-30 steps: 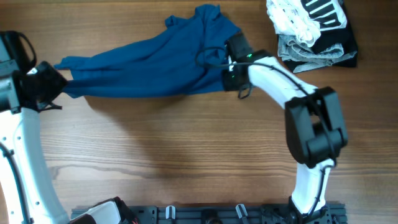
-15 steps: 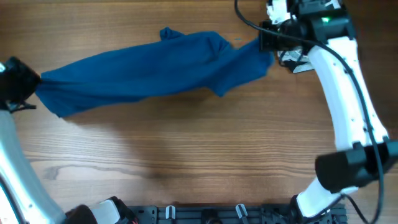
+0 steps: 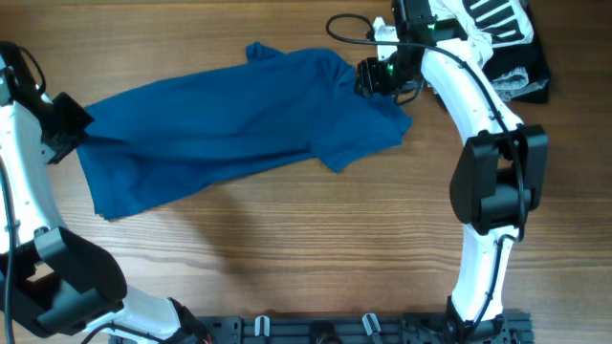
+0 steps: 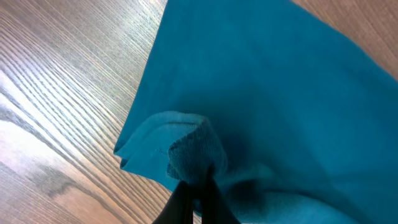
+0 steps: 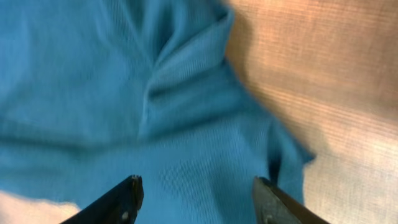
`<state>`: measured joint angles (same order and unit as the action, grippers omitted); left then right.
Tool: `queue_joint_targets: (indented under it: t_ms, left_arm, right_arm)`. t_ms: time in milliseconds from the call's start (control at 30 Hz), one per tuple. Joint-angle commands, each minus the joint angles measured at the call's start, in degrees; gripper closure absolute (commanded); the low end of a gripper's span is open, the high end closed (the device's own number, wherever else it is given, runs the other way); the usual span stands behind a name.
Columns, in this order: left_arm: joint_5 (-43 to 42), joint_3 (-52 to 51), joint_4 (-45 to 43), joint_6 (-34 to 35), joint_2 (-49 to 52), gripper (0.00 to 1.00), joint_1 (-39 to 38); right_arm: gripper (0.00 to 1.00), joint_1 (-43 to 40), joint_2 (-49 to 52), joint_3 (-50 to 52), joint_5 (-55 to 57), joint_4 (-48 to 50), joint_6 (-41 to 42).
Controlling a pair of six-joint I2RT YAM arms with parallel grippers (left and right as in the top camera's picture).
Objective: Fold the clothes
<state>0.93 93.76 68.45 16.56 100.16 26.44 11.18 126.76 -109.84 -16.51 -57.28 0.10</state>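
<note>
Left gripper point(image 4: 198, 186) clamped; right gripper point(image 5: 196, 190) spread

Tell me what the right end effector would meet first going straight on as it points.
Probably the wrinkled deep-blue fabric garment, straight ahead of the open right end effector; how far is unclear.

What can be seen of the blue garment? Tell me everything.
The blue garment is a large, plain deep-blue, shirt-like piece of soft, knit-looking fabric. It is wrinkled and unfolded, spread lengthwise across the wooden table. The left gripper pinches a bunched bit of its left edge. The right gripper hangs open over its right end.
</note>
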Motion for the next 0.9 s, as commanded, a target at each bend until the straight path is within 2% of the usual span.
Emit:
queue_joint_targets:
  t_ms: [0,67,133,300,400,667,733,767,867]
  left_arm:
    - [-0.3,-0.2,-0.8,-1.2,0.5,0.96,0.3]
    - [-0.3,-0.2,-0.8,-1.2,0.5,0.96,0.3]
    - [-0.3,-0.2,-0.8,-1.2,0.5,0.96,0.3]
    - [-0.3,-0.2,-0.8,-1.2,0.5,0.96,0.3]
    - [-0.3,-0.2,-0.8,-1.2,0.5,0.96,0.3]
    - [-0.3,-0.2,-1.0,-1.2,0.5,0.96,0.3]
    - [-0.3,-0.2,-1.0,-1.2,0.5,0.96,0.3]
    - [-0.2,-0.2,-0.9,-1.2,0.5,0.96,0.3]
    - [-0.3,-0.2,-0.8,-1.2,0.5,0.96,0.3]
  right_arm:
    - [0.36,-0.1,-2.5,0.2,0.6,-5.9,-1.4]
    - [0.36,-0.1,-2.4,2.8,1.7,-9.1,-1.3]
    - [0.37,-0.2,-2.4,5.6,3.8,-9.3,2.4]
    - [0.37,-0.2,-2.4,10.7,5.5,-5.9,3.4]
    - [0.36,-0.2,-2.4,11.0,11.7,-3.2,5.1]
    - [0.37,-0.2,-2.4,15.0,10.6,-3.4,5.2]
    - [0.42,-0.1,-2.4,15.8,9.7,-3.4,5.3]
    - [0.47,-0.1,-2.4,16.0,8.6,-3.9,5.5]
    - [0.70,-0.1,-2.6,15.7,6.3,-4.0,5.6]
